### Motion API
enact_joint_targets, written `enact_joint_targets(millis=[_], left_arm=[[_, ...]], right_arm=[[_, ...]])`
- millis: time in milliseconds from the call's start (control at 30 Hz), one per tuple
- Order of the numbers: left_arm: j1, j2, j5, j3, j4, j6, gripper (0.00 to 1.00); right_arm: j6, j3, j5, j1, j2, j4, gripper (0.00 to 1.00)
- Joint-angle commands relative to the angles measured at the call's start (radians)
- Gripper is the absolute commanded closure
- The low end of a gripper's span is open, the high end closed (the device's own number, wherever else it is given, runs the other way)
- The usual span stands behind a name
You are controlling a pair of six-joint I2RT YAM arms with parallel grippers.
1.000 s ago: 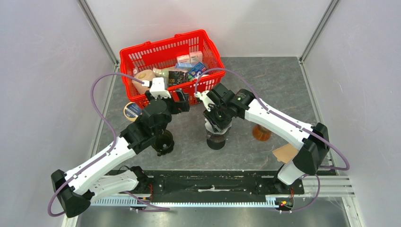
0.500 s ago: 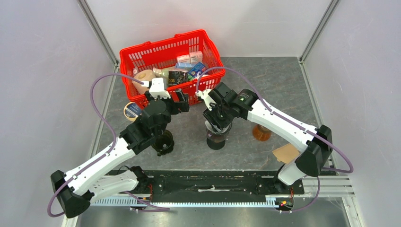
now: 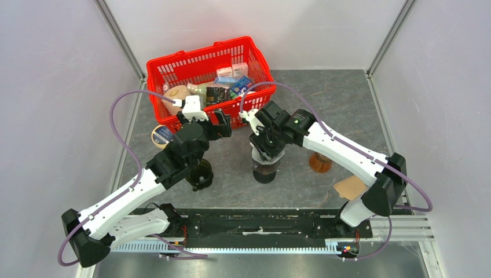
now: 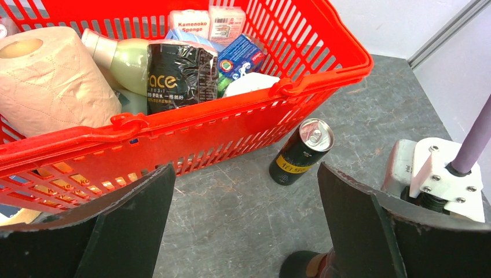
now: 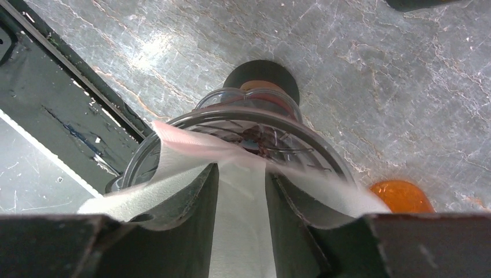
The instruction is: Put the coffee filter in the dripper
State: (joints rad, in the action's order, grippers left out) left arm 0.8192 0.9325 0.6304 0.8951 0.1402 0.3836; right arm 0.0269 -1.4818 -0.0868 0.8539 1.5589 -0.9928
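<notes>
Right gripper (image 5: 242,174): partly open at the white filter (image 5: 179,159), the paper spread between its fingers. The filter sits directly over the mouth of the clear dripper (image 5: 315,147). Its free wings spread outward across the near rim. Whether the paper touches the dripper's inner wall cannot be told.

Dripper, overhead view (image 3: 266,169): upright on the table (image 3: 341,104), under the right gripper (image 3: 266,152).

Left gripper (image 4: 246,220): released, jaws wide apart and empty. In the overhead view it lies left of the dripper, apart from it.

Orange object (image 3: 320,163): on the table just right of the dripper.

Brown paper (image 3: 349,187): lies flat, further right of the dripper and nearer the arm bases.

Red basket (image 3: 173,63): behind the dripper and to its left, filled with groceries.

Can (image 4: 301,152): black and yellow, upright just in front of the basket wall.
</notes>
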Motion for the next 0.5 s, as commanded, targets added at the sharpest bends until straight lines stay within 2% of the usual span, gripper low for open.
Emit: enact_joint_targets(millis=[0,133,467], left_arm=[[-0.006,-0.017,0.035,0.001,-0.037,-0.025,0.00],[-0.006,-0.015,0.037,0.000,-0.037,-0.025,0.00],[-0.006,-0.018,0.034,0.000,-0.037,-0.022,0.00]], right_arm=[[-0.002,-0.010,-0.021,0.008,-0.005,0.006,0.59],[-0.002,-0.011,-0.025,0.008,-0.009,0.006,0.63],[0.011,-0.049,0.009,0.010,-0.045,-0.006,0.59]])
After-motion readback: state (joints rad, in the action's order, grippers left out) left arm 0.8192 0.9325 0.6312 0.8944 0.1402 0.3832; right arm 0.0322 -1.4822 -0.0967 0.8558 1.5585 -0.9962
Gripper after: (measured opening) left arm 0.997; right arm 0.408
